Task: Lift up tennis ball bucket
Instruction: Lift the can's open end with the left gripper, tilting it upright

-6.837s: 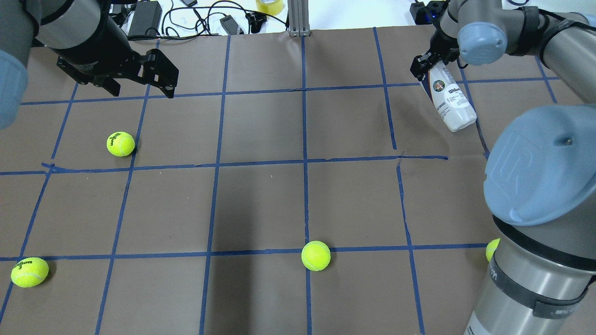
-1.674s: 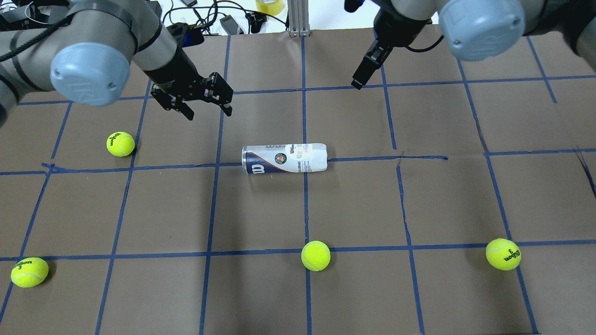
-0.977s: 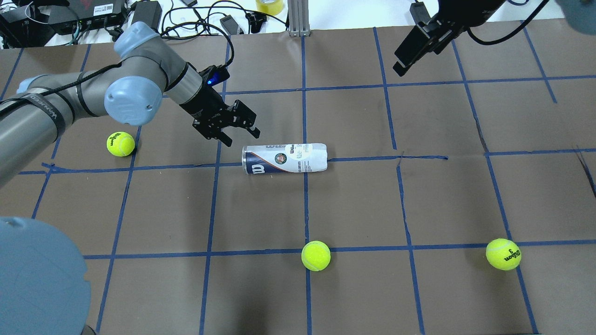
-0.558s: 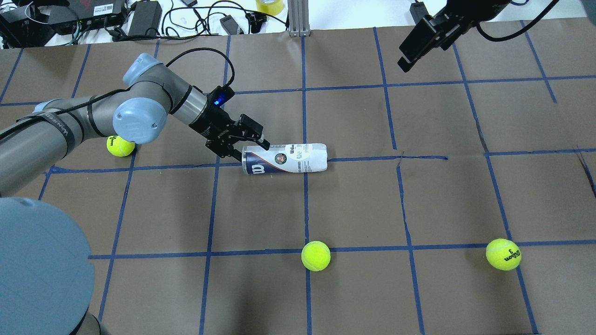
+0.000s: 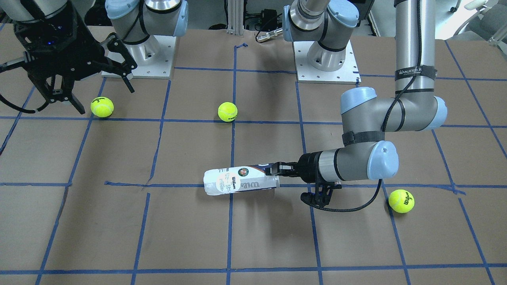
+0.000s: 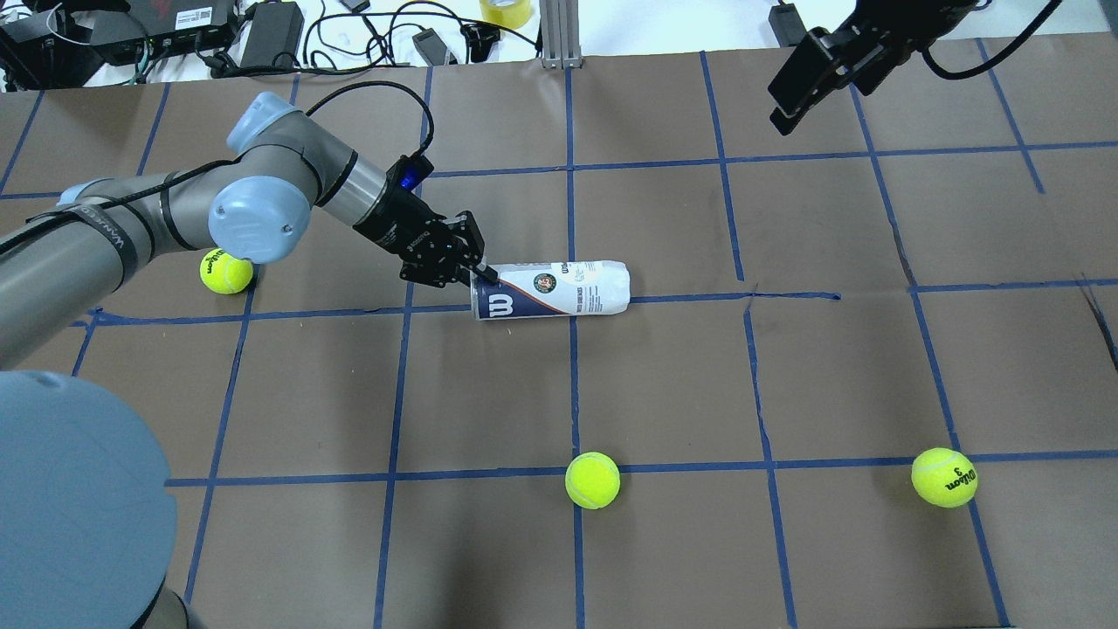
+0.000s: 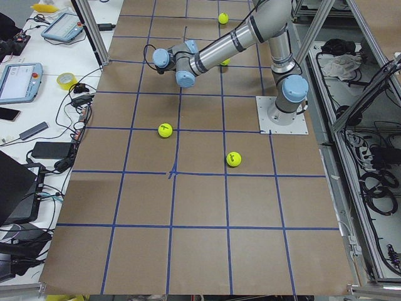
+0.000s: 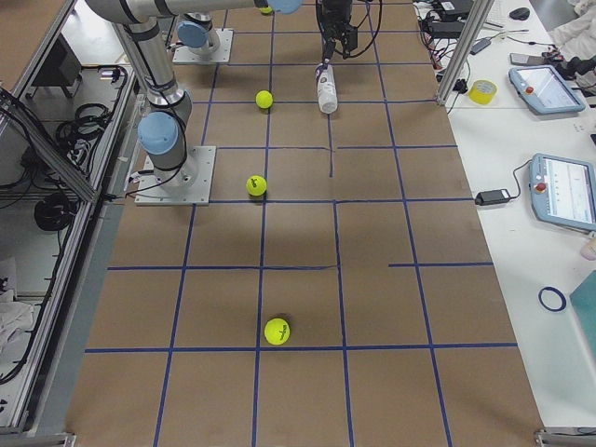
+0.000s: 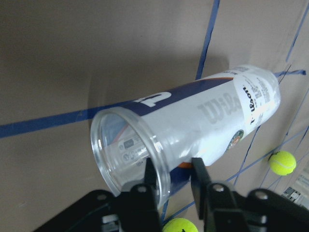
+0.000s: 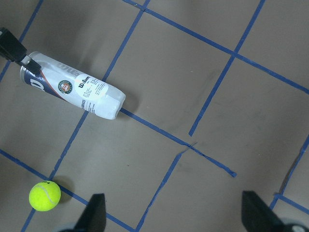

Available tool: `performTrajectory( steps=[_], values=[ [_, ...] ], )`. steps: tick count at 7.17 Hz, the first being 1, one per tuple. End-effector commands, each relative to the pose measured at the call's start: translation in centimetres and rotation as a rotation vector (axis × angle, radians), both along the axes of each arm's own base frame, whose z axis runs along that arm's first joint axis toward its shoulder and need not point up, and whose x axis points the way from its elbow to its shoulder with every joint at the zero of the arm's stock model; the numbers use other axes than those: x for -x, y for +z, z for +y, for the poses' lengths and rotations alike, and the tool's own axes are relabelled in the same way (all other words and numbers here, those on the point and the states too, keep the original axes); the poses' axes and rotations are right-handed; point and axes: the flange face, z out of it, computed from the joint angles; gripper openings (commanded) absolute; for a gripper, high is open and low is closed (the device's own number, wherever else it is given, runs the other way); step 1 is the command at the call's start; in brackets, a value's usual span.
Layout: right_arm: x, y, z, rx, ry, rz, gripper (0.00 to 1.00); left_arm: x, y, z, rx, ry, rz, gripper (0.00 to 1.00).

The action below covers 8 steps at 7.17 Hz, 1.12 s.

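The left gripper [image 6: 482, 273] is closing on the open rim of the tennis ball can [image 6: 568, 288], which lies on its side on the table [image 6: 664, 384], the lift not yet begun.

Light: bright, even, overhead.
Shadows: soft, on the table [image 5: 119, 229].
Glare: your left wrist view whitens the tennis ball bucket [image 9: 212, 121].

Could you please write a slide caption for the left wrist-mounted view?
Left tool closes on the open rim of the tennis ball bucket, one finger inside, one outside.
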Motion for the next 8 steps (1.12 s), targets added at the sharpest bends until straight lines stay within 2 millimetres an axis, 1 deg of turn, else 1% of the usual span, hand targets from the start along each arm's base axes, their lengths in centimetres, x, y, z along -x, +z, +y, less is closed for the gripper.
performTrajectory(
  steps=[1, 3, 4, 5, 6, 7, 8],
  values=[
    [-0.1, 0.4, 0.3, -0.005, -0.087, -0.007, 1.00, 0.3, 4.6, -0.8, 0.001, 0.100, -0.033, 0.00],
    [0.0, 1.2, 1.4, -0.009, -0.240, 0.012, 1.00, 1.2, 10.8, -1.0, 0.020, 0.191, -0.059, 0.00],
    [-0.5, 1.5, 1.5, -0.010, -0.295, -0.002, 1.00, 1.9, 13.8, -1.4, 0.064, 0.196, -0.071, 0.00],
    [-0.4, 1.6, 1.7, -0.015, -0.354, 0.008, 1.00, 2.7, 15.7, -1.6, 0.102, 0.176, -0.115, 0.00],
    [-0.2, 1.8, 2.1, -0.012, -0.417, 0.031, 1.00, 2.5, 17.6, -2.2, 0.151, 0.169, -0.171, 0.00],
    [-0.2, 1.8, 2.2, -0.025, -0.511, 0.018, 1.00, 2.0, 19.4, -3.0, 0.209, 0.162, -0.257, 0.00],
    [-0.3, 1.6, 2.2, -0.031, -0.511, 0.011, 1.00, 3.3, 19.9, -3.0, 0.273, 0.106, -0.401, 0.00]
  ],
)
